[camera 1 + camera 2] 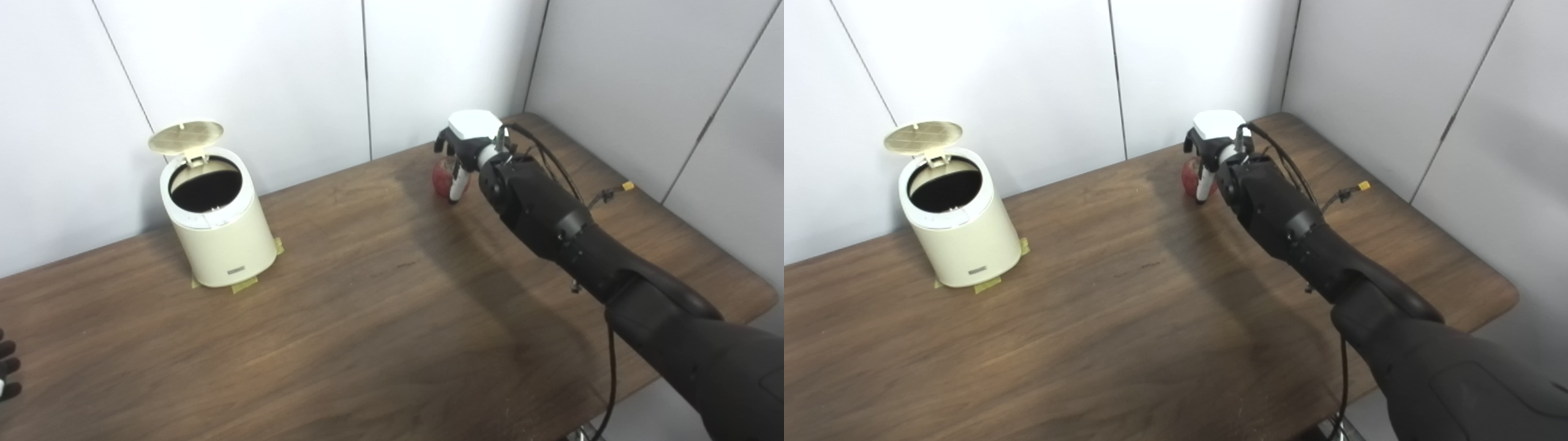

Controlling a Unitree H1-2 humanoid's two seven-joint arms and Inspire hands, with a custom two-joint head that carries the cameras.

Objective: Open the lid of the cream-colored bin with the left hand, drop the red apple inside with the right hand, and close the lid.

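Already the lid [186, 136] of the cream-colored bin [220, 236] stands tipped up and back on its hinge, a round disc of darker tan with a faint grid on its underside. The bin is a short drum, a little wider at the base than at the top, with a white collar around a dark open mouth and a small label low on its front. It sits toward the far left corner of the bench [367, 318], just in front of the wall panels [275, 73], with strips of yellowish tape [245, 285] showing under its base.

Well apart from it, near the far right corner of the bench, lies the red apple [442, 177], a small round fruit, deep red with a paler patch; most of it is hidden behind the hand. The right hand [468, 150] reaches in over it at the end of a long black arm [551, 220], its white back uppermost. Its dark fingers [442, 142] curl down over the far side of the apple and the thumb comes down the near side, so the hand is closing around the fruit, which rests on the wood.

The left hand [7, 370] shows only as a few dark fingertips at the near left edge; it is partly open.
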